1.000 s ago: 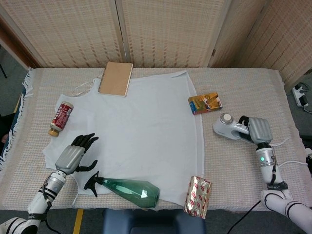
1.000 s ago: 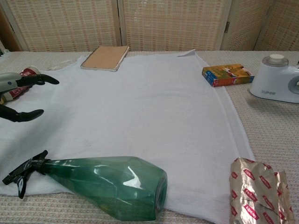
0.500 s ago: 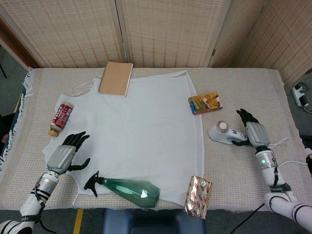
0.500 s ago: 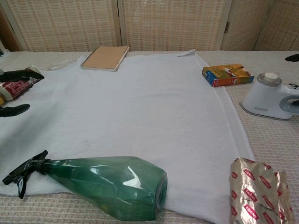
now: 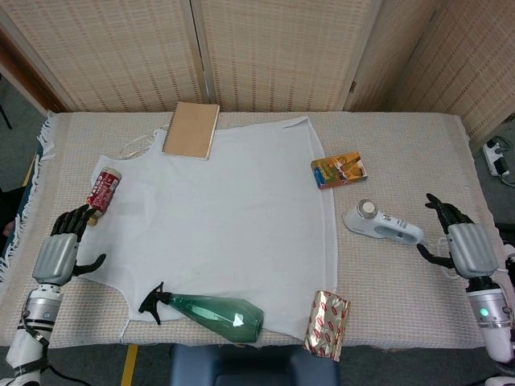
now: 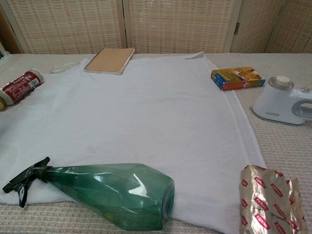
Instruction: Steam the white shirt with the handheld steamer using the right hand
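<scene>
The white shirt (image 5: 225, 217) (image 6: 141, 112) lies spread flat over the middle of the table. The white and grey handheld steamer (image 5: 380, 225) (image 6: 282, 100) rests on the tablecloth just right of the shirt's edge. My right hand (image 5: 463, 245) hovers open to the right of the steamer's handle, apart from it, fingers spread. My left hand (image 5: 63, 249) is open near the table's left edge, beside the shirt's lower left corner. Neither hand shows in the chest view.
A green spray bottle (image 5: 211, 310) (image 6: 107, 192) lies on the shirt's front hem. A brown notebook (image 5: 191, 129) sits on the shirt's far edge. A red can (image 5: 100, 193), an orange box (image 5: 339, 170) and a foil packet (image 5: 327, 324) lie around the shirt.
My right hand let go of the steamer, which now lies on the table, and drew back to the right. My left hand pulled back off the shirt toward the left edge.
</scene>
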`<control>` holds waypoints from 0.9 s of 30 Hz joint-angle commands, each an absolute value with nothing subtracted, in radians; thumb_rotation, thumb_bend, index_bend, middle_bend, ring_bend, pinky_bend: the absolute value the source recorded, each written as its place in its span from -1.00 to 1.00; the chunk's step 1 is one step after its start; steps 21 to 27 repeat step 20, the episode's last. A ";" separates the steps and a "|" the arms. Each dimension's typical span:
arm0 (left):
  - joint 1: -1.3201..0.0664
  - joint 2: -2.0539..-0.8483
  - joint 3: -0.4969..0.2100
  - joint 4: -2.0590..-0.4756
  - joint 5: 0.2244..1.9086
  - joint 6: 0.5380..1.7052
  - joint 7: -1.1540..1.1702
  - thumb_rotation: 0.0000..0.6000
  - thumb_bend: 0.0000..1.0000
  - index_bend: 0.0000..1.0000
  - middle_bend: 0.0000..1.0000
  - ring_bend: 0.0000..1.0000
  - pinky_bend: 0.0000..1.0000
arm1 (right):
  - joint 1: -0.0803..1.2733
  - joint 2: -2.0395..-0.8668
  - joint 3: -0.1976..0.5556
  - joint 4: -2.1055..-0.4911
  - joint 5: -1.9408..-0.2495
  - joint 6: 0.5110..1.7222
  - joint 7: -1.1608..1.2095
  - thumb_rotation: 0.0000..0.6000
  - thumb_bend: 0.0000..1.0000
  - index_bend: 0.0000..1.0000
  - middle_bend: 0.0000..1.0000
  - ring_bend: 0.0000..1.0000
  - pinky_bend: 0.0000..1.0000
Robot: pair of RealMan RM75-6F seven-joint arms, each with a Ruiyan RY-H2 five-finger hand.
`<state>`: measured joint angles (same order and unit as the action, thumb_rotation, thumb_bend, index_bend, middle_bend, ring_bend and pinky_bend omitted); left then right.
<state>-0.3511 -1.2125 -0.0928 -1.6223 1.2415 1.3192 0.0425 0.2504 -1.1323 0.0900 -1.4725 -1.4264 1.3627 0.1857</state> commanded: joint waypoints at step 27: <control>-0.099 -1.159 -0.014 -1.701 1.399 1.623 0.164 1.00 -0.51 -0.75 -0.80 -0.90 -0.99 | 0.055 -1.103 0.023 -1.535 -1.497 1.559 0.091 1.00 -0.63 -1.00 -0.63 -0.89 -0.53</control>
